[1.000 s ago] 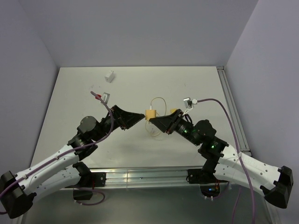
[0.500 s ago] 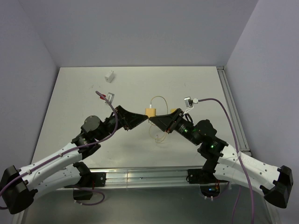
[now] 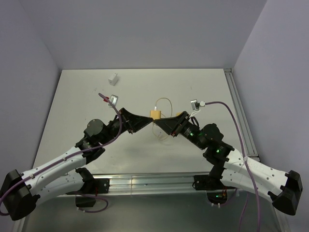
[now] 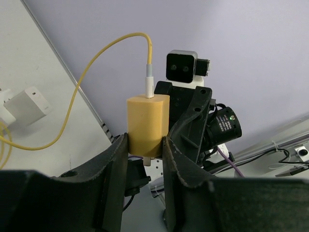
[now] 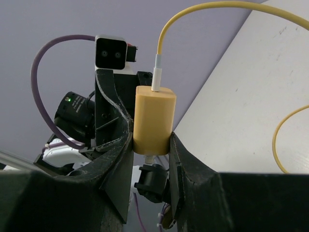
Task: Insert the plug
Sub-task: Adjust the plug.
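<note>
The yellow plug (image 3: 155, 114) hangs above the table middle, upright, between both arms. A yellow cable (image 3: 164, 102) with a white connector (image 4: 149, 82) enters its top. My left gripper (image 3: 149, 119) comes in from the left and is shut on the lower half of the plug (image 4: 147, 121), both fingers touching its sides. My right gripper (image 3: 162, 121) comes from the right and is shut on the same plug (image 5: 154, 118) at its lower end. A short pale prong shows under the plug in both wrist views. The left gripper (image 4: 145, 142) and the right gripper (image 5: 150, 145) face each other.
A small white adapter (image 3: 114, 78) lies at the far left of the table. Loose loops of yellow cable (image 3: 162, 137) lie on the table below the grippers. A white block (image 4: 26, 104) rests on the table by the cable. A metal rail (image 3: 240, 116) runs along the right edge.
My left gripper has moved in to the right and narrowed its fingers onto the yellow plug. The right gripper has kept its hold and shifted slightly left and up.
</note>
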{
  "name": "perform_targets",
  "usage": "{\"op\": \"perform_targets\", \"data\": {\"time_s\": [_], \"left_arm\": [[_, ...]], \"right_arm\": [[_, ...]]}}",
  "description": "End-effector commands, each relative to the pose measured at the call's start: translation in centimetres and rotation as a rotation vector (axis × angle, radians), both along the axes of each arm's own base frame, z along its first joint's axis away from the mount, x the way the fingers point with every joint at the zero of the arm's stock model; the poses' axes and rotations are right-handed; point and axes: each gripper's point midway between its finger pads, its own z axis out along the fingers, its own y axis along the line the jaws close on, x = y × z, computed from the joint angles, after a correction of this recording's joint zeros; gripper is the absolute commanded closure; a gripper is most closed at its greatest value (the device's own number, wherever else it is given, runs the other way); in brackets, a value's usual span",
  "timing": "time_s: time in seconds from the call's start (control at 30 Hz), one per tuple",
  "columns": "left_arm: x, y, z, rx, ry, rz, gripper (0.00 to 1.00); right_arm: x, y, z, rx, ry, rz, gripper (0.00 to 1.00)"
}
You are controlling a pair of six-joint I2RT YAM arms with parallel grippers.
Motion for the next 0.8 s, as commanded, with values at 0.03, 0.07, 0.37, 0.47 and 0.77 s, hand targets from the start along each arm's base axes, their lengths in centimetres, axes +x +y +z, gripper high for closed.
{"op": "perform_targets", "data": {"time_s": [0.03, 0.07, 0.37, 0.47, 0.77], "left_arm": [[-1.5, 0.0, 2.9, -0.043, -0.058, -0.054, 1.00], [-1.5, 0.2, 3.2, -0.043, -0.068, -0.046, 1.00], [-0.8, 1.4, 2.4, 0.086, -0.129, 0.043, 1.00], [-1.8, 0.8, 2.5, 0.120, -0.178, -0.026, 1.00], [-4.2, -0.7, 1.7, 0.216, -0.274, -0.219, 1.00]], "right_arm": [[-0.4, 0.3, 0.8, -0.031, -0.025, 0.027, 0.88], [-0.5, 0.1, 1.1, -0.036, -0.032, 0.022, 0.73], [-0.5, -2.1, -0.1, -0.160, -0.023, 0.005, 0.21], [-1.0, -2.6, 0.2, -0.173, -0.061, 0.060, 0.22], [-2.7, -2.6, 0.1, -0.312, -0.178, 0.269, 0.26]]}}
